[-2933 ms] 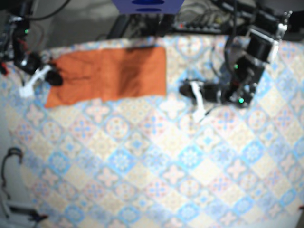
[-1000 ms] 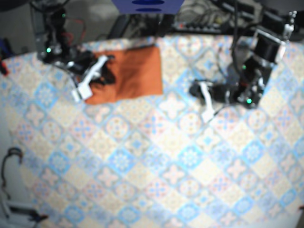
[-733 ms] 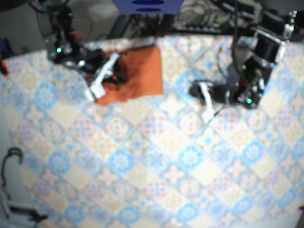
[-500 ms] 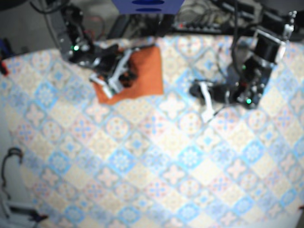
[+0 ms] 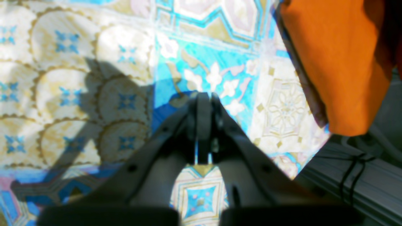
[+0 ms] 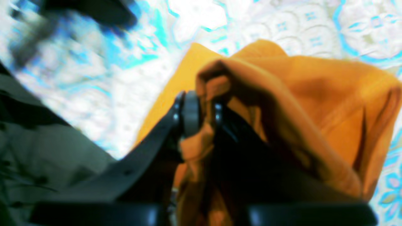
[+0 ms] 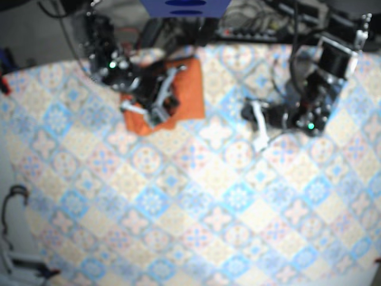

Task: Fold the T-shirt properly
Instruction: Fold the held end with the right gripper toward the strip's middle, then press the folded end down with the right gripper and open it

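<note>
your right arm point(image 7: 113, 62) was over the t-shirt point(image 7: 187, 89), upper left of centre in the base view, close to the far edge of the counter point(image 7: 196, 208). in the right wrist view its jaws were pinched on a bunched flap of the orange cloth point(image 6: 314, 94), with fabric heaped over and around the tips. your left arm point(image 7: 309, 101) sat well apart at the upper right, its jaws pressed together on nothing, just above the patterned cover point(image 5: 94, 78).

this looked like a cross fold in progress, the gripped end laid over the rest. to do it well, i'd say carry that flap low and flat until its edge met the opposite edge. let go only once the layers lined up. the bunching at the tips suggested more than one layer was caught, so a slow release and a gentle drag would help it settle without a ridge.

around it, the counter's far edge ran right beside the shirt. the left wrist view showed orange cloth point(image 5: 339, 62) reaching that edge at the upper right, so an overshoot could have slid it off. cables point(image 7: 256, 30) lay behind the counter along the top of the frame, and a cable loop point(image 7: 15, 196) sat at the lower left. neither was near the fold. the base view was too blurred to judge how square the edges lay.
</note>
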